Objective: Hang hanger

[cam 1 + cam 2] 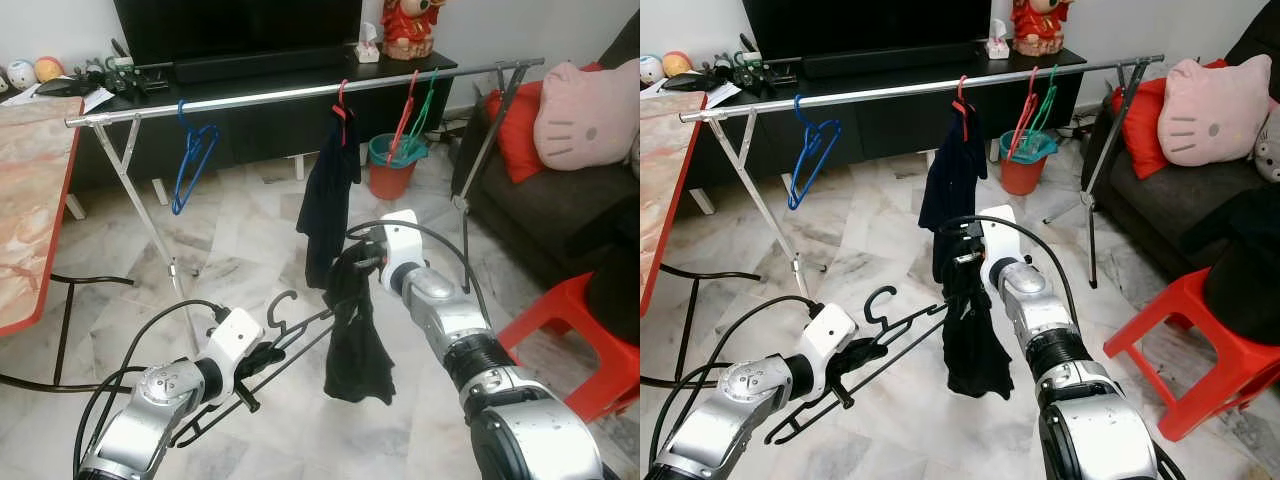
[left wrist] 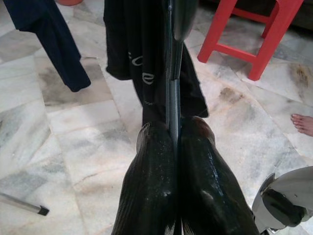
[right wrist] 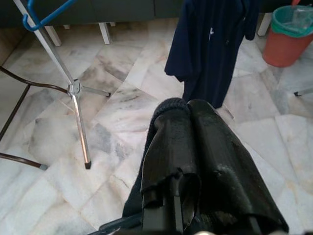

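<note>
In the left eye view, our left gripper (image 1: 262,358) clamps a black hanger (image 1: 285,335) low before the silver clothes rail (image 1: 300,92), while our right gripper (image 1: 362,262) pinches the black garment (image 1: 355,350) draped on it. The right eye view shows a dark shirt (image 1: 952,185) on a red hanger (image 1: 961,100) and a blue hanger (image 1: 810,150). In the left wrist view, fingers (image 2: 156,186) press the hanger's wire. In the right wrist view, fingers (image 3: 215,161) pinch black cloth.
</note>
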Controlling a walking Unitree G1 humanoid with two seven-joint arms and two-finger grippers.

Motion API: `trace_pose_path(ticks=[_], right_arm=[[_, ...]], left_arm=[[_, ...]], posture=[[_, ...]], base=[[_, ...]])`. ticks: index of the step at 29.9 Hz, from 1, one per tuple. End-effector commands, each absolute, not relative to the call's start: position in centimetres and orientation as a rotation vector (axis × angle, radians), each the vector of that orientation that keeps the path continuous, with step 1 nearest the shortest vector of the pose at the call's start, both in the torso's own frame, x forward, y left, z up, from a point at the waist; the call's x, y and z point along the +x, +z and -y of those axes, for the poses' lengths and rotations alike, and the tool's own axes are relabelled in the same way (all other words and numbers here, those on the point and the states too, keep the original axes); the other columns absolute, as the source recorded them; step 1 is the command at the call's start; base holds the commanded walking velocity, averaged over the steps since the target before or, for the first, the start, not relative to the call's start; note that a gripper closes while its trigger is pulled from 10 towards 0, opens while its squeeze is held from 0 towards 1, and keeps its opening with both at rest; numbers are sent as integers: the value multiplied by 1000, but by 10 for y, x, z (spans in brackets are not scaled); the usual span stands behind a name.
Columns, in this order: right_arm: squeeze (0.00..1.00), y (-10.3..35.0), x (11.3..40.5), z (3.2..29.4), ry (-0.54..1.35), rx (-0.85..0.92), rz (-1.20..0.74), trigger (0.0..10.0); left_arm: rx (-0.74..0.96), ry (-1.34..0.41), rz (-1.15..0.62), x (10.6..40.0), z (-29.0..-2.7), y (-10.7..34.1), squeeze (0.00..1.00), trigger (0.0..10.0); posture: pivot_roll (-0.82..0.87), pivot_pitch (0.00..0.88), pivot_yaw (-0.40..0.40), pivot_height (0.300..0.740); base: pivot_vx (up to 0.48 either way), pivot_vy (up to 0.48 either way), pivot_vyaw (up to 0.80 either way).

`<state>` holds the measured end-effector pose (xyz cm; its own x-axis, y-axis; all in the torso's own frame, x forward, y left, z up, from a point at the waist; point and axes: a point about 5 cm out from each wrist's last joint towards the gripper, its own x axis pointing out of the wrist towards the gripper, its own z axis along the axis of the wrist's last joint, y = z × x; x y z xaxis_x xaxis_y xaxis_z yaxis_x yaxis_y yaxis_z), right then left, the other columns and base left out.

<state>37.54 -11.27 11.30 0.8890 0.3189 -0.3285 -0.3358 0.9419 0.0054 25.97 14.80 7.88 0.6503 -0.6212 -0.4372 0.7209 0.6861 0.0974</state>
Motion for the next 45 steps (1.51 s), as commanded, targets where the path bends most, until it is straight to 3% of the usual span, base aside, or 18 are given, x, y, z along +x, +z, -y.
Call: trace_pose_path(ticks=[1, 9, 18, 32, 36, 42, 45], right_arm=[[0, 124, 377, 109, 357, -49, -291, 10000], [0, 124, 376, 111, 363, -56, -296, 10000], [0, 116, 359, 95, 489, -75, -373, 10000], [0, 115, 340, 110, 406, -153, -412, 10000], [0, 117, 339, 110, 409, -171, -409, 10000], [0, 118, 330, 97, 490, -171, -417, 10000], [0, 116, 327, 96, 507, -179, -425, 10000]], left_arm=[[292, -751, -380, 263, -151, 81, 0, 10000], [299, -744, -376, 263, -153, 81, 0, 10000], [292, -743, -373, 263, -147, 79, 0, 10000], [424, -481, -538, 273, -174, 67, 0, 10000], [422, -433, -517, 277, -179, 72, 0, 10000], [345, -496, -467, 276, -166, 77, 0, 10000], [306, -612, -448, 269, -155, 80, 0, 10000]], posture=[[16, 0, -23, 740], [17, 0, -24, 740], [15, 0, -26, 740], [7, 0, -22, 740], [8, 0, -23, 740], [8, 0, -23, 740], [8, 0, -27, 740]], base=[[0, 0, 0], [0, 0, 0], [0, 0, 0], [0, 0, 0], [0, 0, 0], [0, 0, 0], [0, 0, 0]])
